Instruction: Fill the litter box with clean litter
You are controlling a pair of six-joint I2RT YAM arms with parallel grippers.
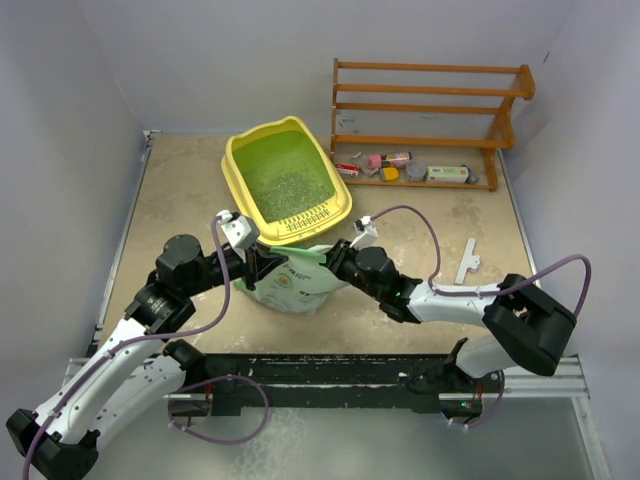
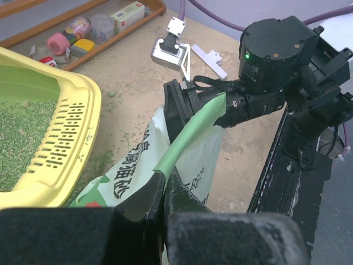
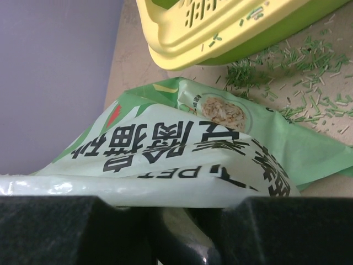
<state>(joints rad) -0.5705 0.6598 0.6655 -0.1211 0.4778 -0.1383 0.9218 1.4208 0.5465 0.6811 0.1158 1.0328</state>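
Note:
The yellow litter box [image 1: 233, 175] stands at the back centre, its green floor covered with grey-green litter [image 1: 287, 183]. The pale-green litter bag [image 1: 300, 285] with dark print hangs slack just in front of the box's slotted rim [image 2: 66, 138]. My left gripper [image 1: 250, 268] is shut on the bag's left top edge [image 2: 164, 185]. My right gripper [image 1: 335, 262] is shut on its right top edge [image 3: 176, 207]. The bag [image 3: 182, 149] sags between them. Loose litter [image 3: 287, 61] lies scattered on the table by the box's base [image 3: 220, 27].
A brown wooden rack [image 1: 430, 110] with small items on its lowest shelf stands at the back right. A white flat piece [image 1: 468, 260] lies on the table to the right. Grey walls close in on the left, back and right sides.

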